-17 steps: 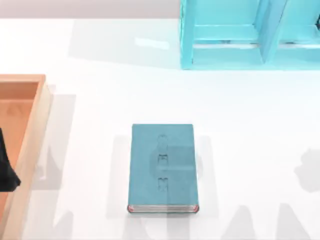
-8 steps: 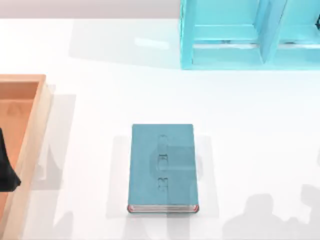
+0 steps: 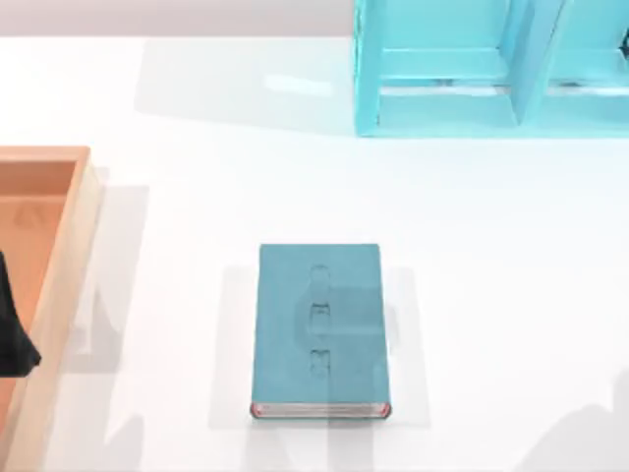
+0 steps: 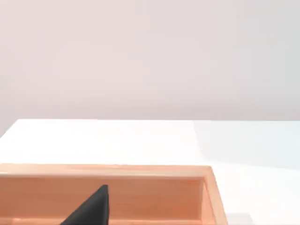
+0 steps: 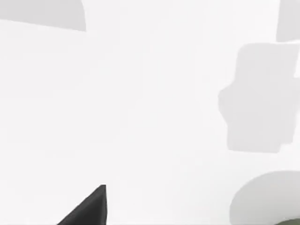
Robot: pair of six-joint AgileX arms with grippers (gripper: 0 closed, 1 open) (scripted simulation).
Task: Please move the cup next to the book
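The book lies flat in the middle of the table, cover up, with bare white surface on both its long sides. A turquoise shelf stands well apart at the far right, and a wooden tray sits at the left edge. The left arm is parked over that tray, and its wrist view looks along the tray wall past a dark part of the left gripper. The right gripper is the one at work, above bare tabletop. Whether either gripper is released or clenched I cannot tell. A thin olive-grey sliver close to the right gripper is probably the rim of the cup, with a round shadow beside it, so I judge the cup to stand on the table's right side and the step in hand to be the reach for it. To do it well, the gripper should centre over the cup and come down straight with its jaws spread wider than the cup's wall, then close gently around the middle so the narrow cup neither tips nor slides. Once lifted, the cup should travel upright to the open strip on the book's right side and be set down near the cover, without touching it.
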